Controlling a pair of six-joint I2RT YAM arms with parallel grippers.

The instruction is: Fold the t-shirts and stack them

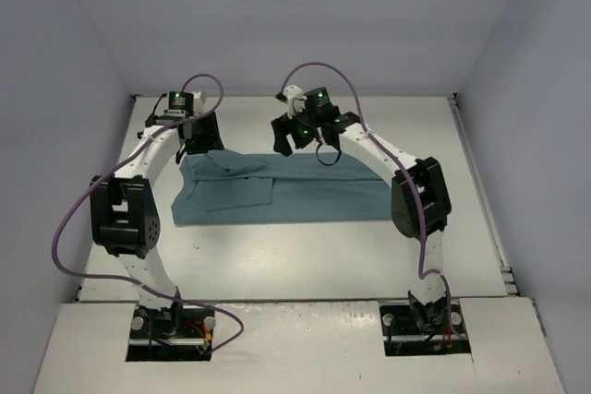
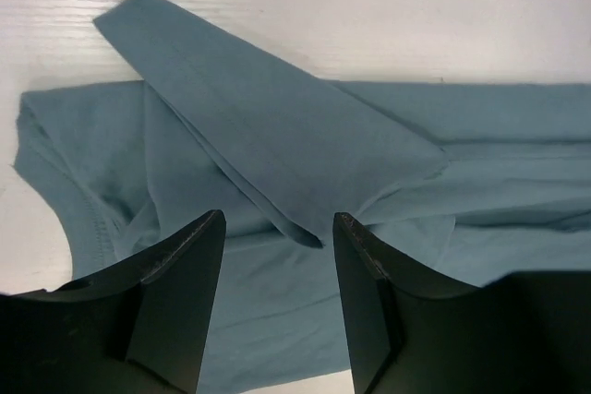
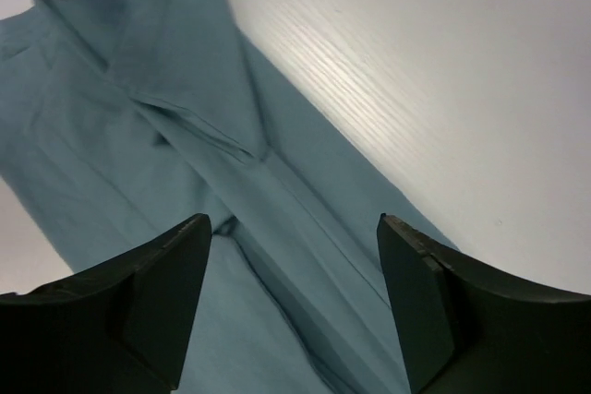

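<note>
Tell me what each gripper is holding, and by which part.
Nothing is held: the left gripper and right gripper hang open above the teal t-shirt.

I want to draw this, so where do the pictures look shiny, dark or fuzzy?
Right wrist view: a bright shiny streak of glare on the white table, and the black fingers up close look dark. Left wrist view: the t-shirt is sharp, with a thin shadow under its folded flap. Top view: even, soft light, faint shadows.

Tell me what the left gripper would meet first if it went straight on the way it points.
Most likely the teal t-shirt: its folded-over flap lies straight ahead between the left gripper's open fingers, though the gap to it is unclear.
</note>
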